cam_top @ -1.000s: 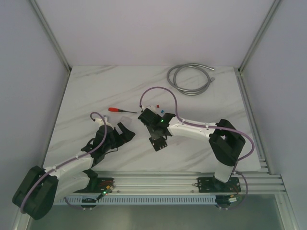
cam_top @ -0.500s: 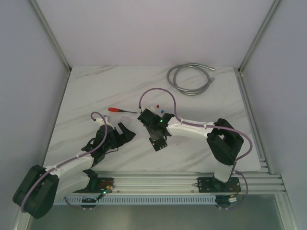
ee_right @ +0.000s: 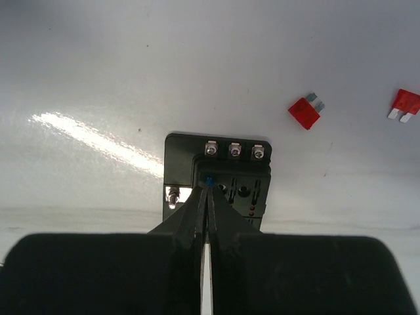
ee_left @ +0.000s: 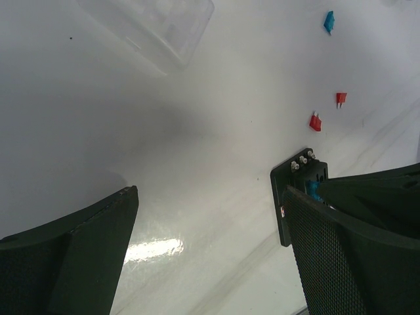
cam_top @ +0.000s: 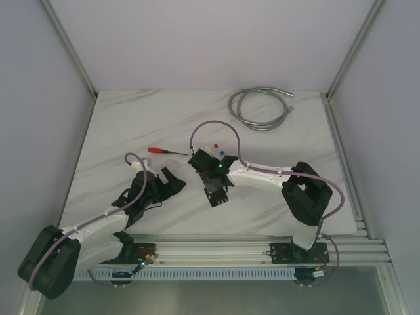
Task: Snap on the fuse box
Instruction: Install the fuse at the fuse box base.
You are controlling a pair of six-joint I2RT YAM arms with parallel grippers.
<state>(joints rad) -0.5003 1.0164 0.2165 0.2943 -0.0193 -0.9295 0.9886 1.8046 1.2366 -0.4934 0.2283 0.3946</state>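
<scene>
The fuse box (ee_right: 220, 177) is a small black block lying flat on the white table, with three screws along its far edge and slots in its face. It also shows in the top view (cam_top: 196, 158) and in the left wrist view (ee_left: 302, 176). My right gripper (ee_right: 209, 186) is shut. Its tips rest on a tiny blue fuse (ee_right: 209, 180) in the box's left slot. In the top view the right gripper (cam_top: 203, 165) stands over the box. My left gripper (ee_left: 210, 193) is open and holds nothing, just left of the box (cam_top: 172, 181).
A clear plastic cover (ee_left: 154, 26) lies beyond the left gripper. Two red fuses (ee_right: 304, 112) (ee_right: 405, 104) and a blue fuse (ee_left: 329, 21) lie loose near the box. A red-handled screwdriver (cam_top: 164, 151) lies to the left, and a coiled grey hose (cam_top: 259, 108) at the back.
The right gripper's jaws have closed the last bit, and the arm has come down slightly over the fuse box. The left arm has not moved.
</scene>
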